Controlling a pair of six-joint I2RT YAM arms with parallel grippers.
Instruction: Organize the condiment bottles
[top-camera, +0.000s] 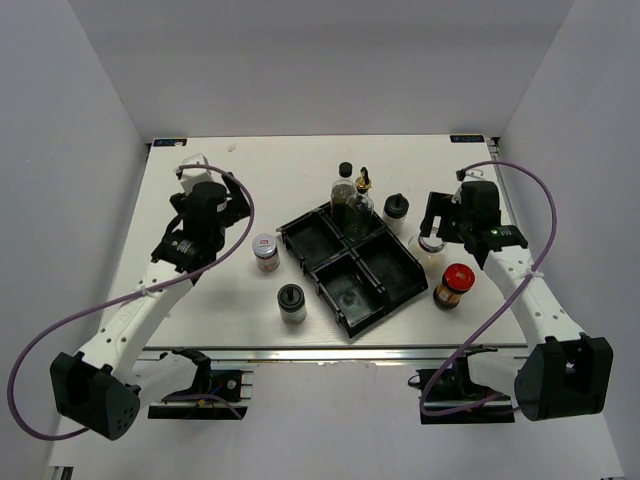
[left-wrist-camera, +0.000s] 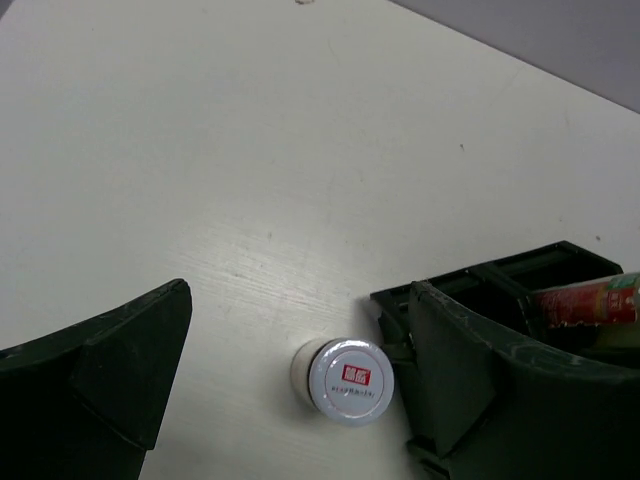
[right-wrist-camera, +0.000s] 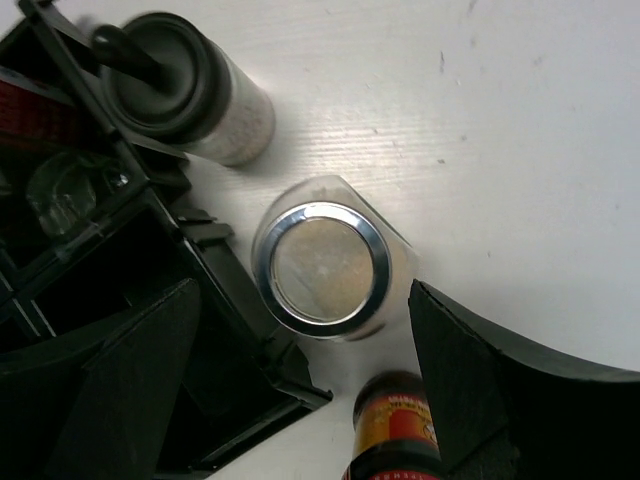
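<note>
A white-lidded jar (top-camera: 265, 251) stands left of the black tray (top-camera: 322, 283). In the left wrist view it (left-wrist-camera: 350, 378) lies below and between my fingers. My left gripper (top-camera: 238, 220) (left-wrist-camera: 300, 400) is open and empty above it. My right gripper (top-camera: 437, 228) (right-wrist-camera: 300, 390) is open and empty over a silver-lidded clear jar (top-camera: 431, 246) (right-wrist-camera: 322, 268) beside the tray's right edge. A red-lidded brown jar (top-camera: 455, 283) (right-wrist-camera: 395, 430) stands close by. A tall dark black-capped bottle (top-camera: 345, 188) and a gold-spouted clear bottle (top-camera: 363, 195) stand at the tray's far corner. Black-lidded jars stand at the right (top-camera: 396, 210) (right-wrist-camera: 185, 85) and in front (top-camera: 291, 301).
The tray's wall (left-wrist-camera: 480, 290) is right next to the white-lidded jar and close to my left gripper's right finger (left-wrist-camera: 470, 380). The tray corner (right-wrist-camera: 230, 300) sits under my right gripper's left finger (right-wrist-camera: 110, 390). White walls enclose the table on three sides.
</note>
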